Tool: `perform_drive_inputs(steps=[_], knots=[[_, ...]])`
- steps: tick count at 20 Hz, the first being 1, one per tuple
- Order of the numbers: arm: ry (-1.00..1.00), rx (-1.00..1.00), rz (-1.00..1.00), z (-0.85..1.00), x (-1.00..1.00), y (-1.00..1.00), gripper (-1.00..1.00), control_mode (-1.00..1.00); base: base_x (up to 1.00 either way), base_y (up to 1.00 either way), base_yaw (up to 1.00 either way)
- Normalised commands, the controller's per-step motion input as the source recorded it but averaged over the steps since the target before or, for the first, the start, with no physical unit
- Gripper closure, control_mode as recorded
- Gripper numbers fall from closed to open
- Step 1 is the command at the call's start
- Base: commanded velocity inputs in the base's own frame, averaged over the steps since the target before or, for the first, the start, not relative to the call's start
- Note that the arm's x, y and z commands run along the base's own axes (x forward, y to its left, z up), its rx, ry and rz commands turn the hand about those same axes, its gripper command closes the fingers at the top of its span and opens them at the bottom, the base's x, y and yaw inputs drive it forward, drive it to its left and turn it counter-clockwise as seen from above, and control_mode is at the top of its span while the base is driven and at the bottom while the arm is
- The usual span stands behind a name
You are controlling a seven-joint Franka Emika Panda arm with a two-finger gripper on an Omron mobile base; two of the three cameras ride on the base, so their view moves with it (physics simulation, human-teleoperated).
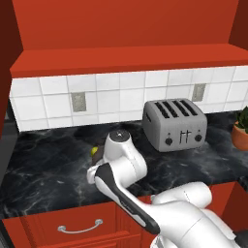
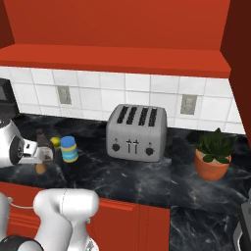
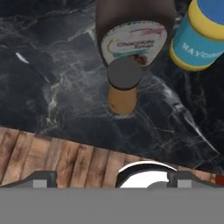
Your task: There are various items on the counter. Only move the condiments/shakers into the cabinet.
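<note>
**A:** How far along is the task?

**B:** Hardly begun, it seems. The bottle (image 2: 44, 140), shaker (image 3: 123, 87) and jar (image 2: 69, 149) all stand on the counter (image 2: 147, 176), clustered left of the toaster (image 2: 136, 132), with the fruit (image 2: 55, 142) behind them. The cabinet (image 2: 117, 59) shelf looks bare.

**A:** And the gripper (image 3: 111, 183)?

**B:** It hangs above the shaker, holding nothing; its tips are spread wide. All three condiments remain to be moved.
</note>
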Motion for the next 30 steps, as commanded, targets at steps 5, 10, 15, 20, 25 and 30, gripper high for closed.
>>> perform_drive_inputs(steps=[5,10,15,20,25,30], knots=[[-0.11,-0.01,0.03,-0.22,0.14,-0.01,-1.00,-1.00,0.00,0.00,0.00],[-0.02,-0.01,0.00,-0.12,0.20,-0.01,-1.00,-1.00,0.00,0.00,0.00],[0.00,0.01,0.00,-0.04,0.23,0.00,-1.00,-1.00,0.00,0.00,0.00],[0.00,0.03,0.00,-0.03,0.22,0.00,-1.00,-1.00,0.00,0.00,0.00],[-0.03,0.00,0.00,-0.11,0.24,0.00,-1.00,-1.00,0.00,0.00,0.00],[-0.09,0.00,0.00,-0.17,0.19,0.00,-1.00,-1.00,0.00,0.00,0.00]])
